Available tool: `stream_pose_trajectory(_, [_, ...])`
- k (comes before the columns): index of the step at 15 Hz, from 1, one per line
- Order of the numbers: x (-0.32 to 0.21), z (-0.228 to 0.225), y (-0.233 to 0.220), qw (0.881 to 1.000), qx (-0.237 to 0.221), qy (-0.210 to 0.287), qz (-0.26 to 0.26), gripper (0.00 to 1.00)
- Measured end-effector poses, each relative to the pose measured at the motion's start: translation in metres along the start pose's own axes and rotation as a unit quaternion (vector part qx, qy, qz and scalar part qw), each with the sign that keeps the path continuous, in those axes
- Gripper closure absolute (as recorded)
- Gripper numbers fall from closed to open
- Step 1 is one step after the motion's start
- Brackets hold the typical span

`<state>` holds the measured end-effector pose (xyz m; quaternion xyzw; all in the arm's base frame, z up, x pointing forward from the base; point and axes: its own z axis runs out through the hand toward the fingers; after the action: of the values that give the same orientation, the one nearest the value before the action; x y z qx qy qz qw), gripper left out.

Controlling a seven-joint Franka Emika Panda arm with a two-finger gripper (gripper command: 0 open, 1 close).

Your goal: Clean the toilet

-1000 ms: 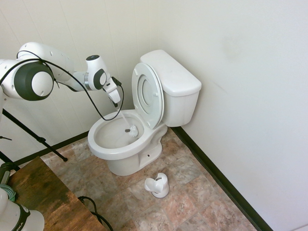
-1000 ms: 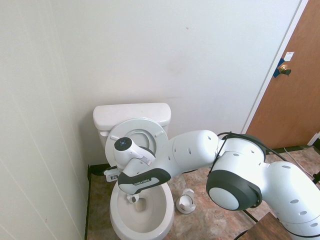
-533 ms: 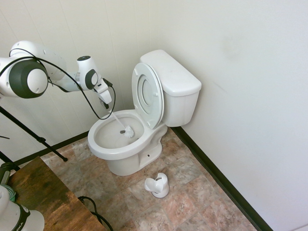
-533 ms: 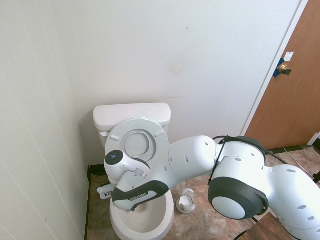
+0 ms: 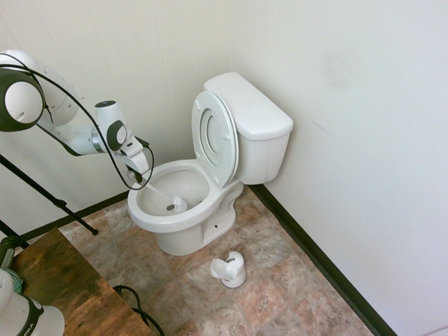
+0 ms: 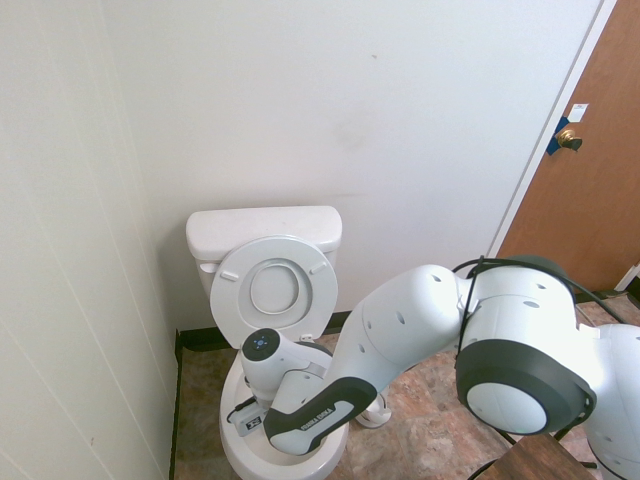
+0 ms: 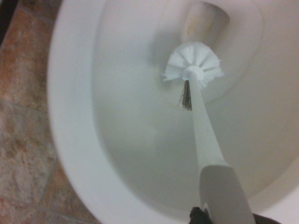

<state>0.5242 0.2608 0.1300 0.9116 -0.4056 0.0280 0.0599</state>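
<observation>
The white toilet (image 5: 241, 133) stands in the corner with its seat and lid (image 5: 213, 136) raised against the tank. My gripper (image 5: 137, 173) hangs just over the bowl's left rim (image 5: 143, 213), shut on the handle of a white toilet brush (image 5: 159, 194). The handle slants down into the bowl, and the bristle head (image 5: 179, 205) rests on the bowl's inner wall. In the wrist view the brush head (image 7: 193, 65) lies near the drain, inside the bowl (image 7: 74, 121). From the other side, my arm covers most of the bowl (image 6: 235, 455) below the raised lid (image 6: 272, 292).
A small white brush holder (image 5: 229, 269) stands on the tiled floor in front of the toilet. A wooden table corner (image 5: 63, 280) is at the lower left. Walls close in behind and to the right, and a brown door (image 6: 585, 170) is off to the side.
My arm has dropped lower and swung away from the tank toward the bowl's front-left rim. The brush head has swept across the inside of the bowl the same way.
</observation>
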Motion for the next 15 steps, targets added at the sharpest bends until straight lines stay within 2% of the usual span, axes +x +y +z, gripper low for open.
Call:
stream_pose_trajectory(3, [0.049, 0.006, 0.035, 0.999, -0.004, -0.026, 0.021, 1.00])
stream_pose_trajectory(6, [0.096, 0.004, 0.050, 0.998, 0.003, -0.032, 0.049, 1.00])
stream_pose_trajectory(11, [0.145, 0.000, 0.016, 0.996, 0.022, -0.029, 0.076, 1.00])
stream_pose_trajectory(15, [0.163, -0.009, -0.019, 0.995, 0.045, -0.023, 0.087, 1.00])
